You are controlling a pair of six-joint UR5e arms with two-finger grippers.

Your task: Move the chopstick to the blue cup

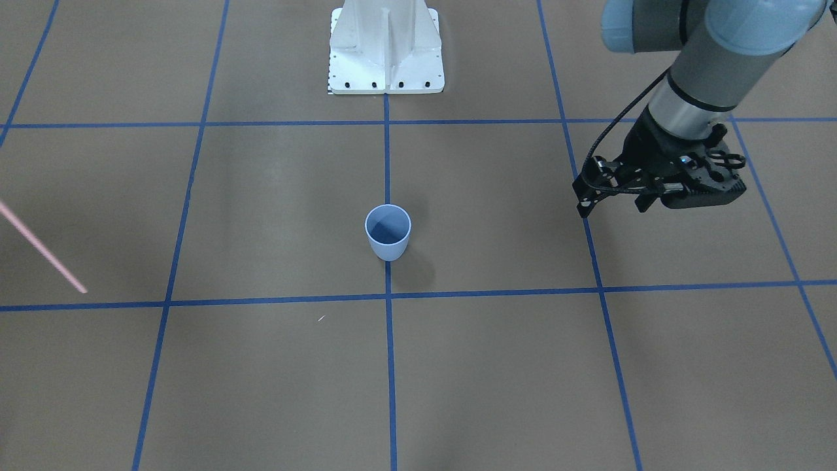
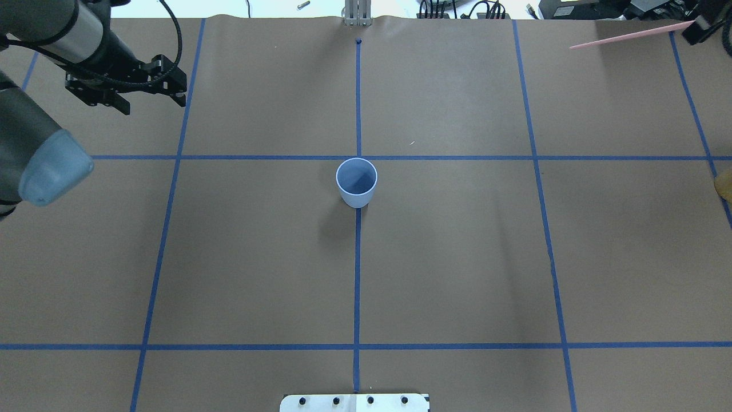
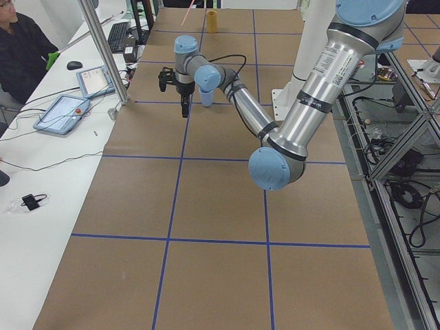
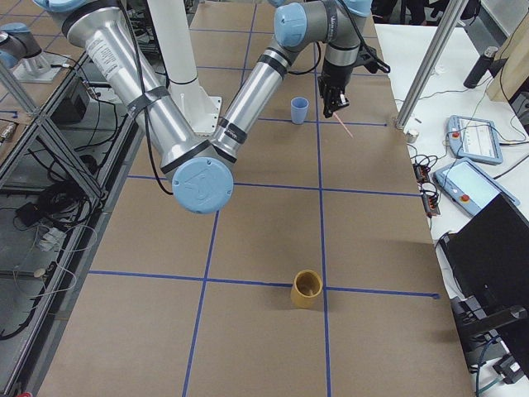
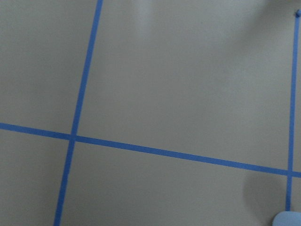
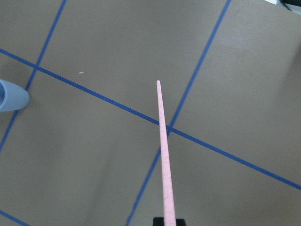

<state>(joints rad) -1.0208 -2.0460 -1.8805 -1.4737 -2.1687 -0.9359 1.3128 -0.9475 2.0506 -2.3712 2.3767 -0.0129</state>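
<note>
Your right hand [image 2: 697, 26] pinches the chopstick [image 6: 163, 155] aloft, well apart from the cup [image 2: 356, 182]; carrying and dropping in remain. Left hand [image 2: 153, 103] is spread, idle.

Table [image 2: 457, 257]: brown paper, gridded with blue tape [image 2: 357, 286]
Mustard cup [image 4: 307, 289]: upright on a tape line; just beside a crossing
Side bench [image 3: 41, 206]: two tablets [image 3: 67, 113]; keyboard [image 3: 118, 36]; seated person [image 3: 24, 51]

A flat brown paper table surface [image 5: 178, 75] fills the view, marked with thin blue tape lines [image 5: 178, 154]. One long line slants across it, crossing a second line at the left and meeting a third near the right edge. A sliver of a smooth pale blue plastic cup [image 5: 288, 219] shows in the bottom right corner, with a soft shadow [image 5: 263, 193] just beside it.
</note>
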